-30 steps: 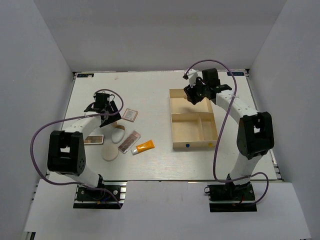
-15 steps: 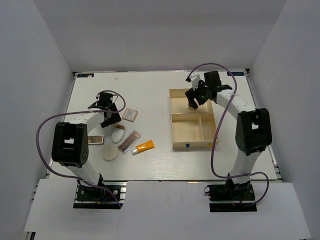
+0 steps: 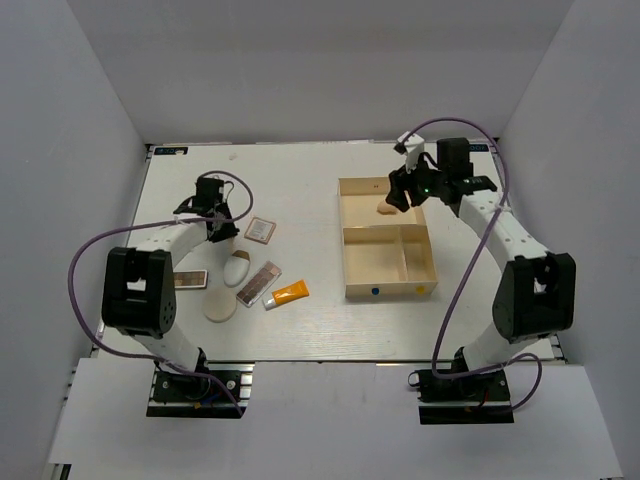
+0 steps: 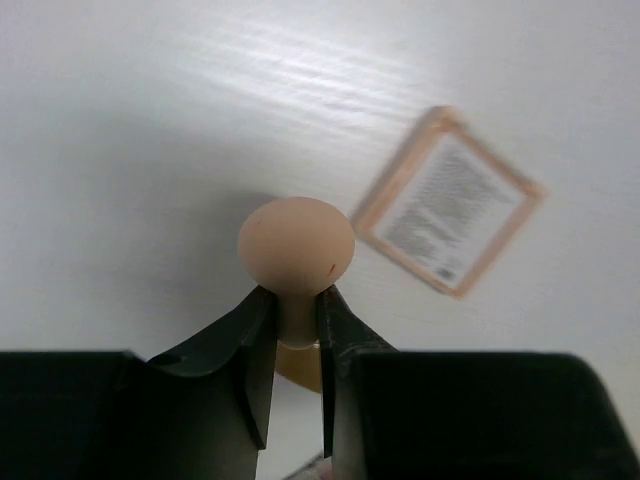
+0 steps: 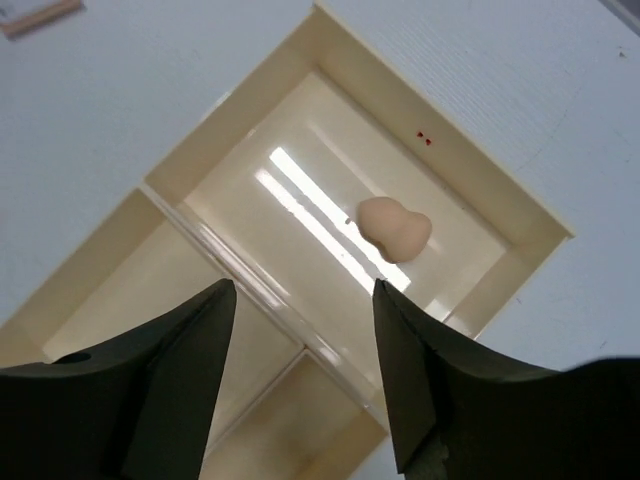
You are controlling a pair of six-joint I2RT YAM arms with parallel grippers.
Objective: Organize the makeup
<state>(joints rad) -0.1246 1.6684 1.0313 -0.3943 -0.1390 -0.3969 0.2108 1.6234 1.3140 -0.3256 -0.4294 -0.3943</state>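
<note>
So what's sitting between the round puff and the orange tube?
The long brown-pink palette lies slanted between the round puff and the orange tube. You can see that in the top view.

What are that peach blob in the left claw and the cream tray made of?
The peach sponge looks like soft matte foam: smooth, shine-free, waist pinched in the left gripper. The cream tray seems hard glossy plastic, possibly lacquered wood: its floor mirrors bright light streaks.
</note>
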